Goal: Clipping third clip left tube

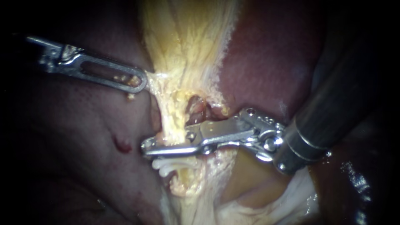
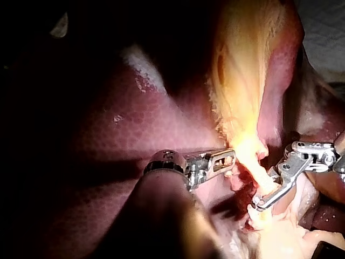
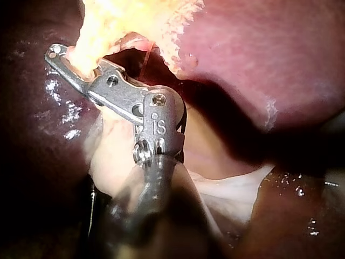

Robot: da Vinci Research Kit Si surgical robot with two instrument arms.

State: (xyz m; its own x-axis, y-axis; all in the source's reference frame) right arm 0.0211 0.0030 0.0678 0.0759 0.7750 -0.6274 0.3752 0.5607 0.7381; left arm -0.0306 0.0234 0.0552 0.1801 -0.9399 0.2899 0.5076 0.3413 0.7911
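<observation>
The left tube (image 1: 171,118) is a pale yellow strand running down from the gallbladder (image 1: 187,37), with a dark opening to its right. My right instrument (image 1: 151,146) reaches across it from the right, its jaws shut on the tube from both sides. Two white clips sit on the tube just below those jaws. My left instrument (image 1: 141,82), with a slotted jaw, is shut on the yellow tissue's left edge higher up and pulls it left. The left wrist view shows the left instrument (image 2: 229,158) beside the strand and the right instrument (image 2: 260,204) across it. In the right wrist view the right instrument (image 3: 56,54) lies against yellow tissue.
Dark red liver (image 1: 83,133) lies to the left, and more liver (image 1: 271,62) to the upper right. A small red spot (image 1: 123,145) marks the liver surface near the right instrument's tip. Whitish membrane (image 1: 291,200) spreads beneath the right shaft.
</observation>
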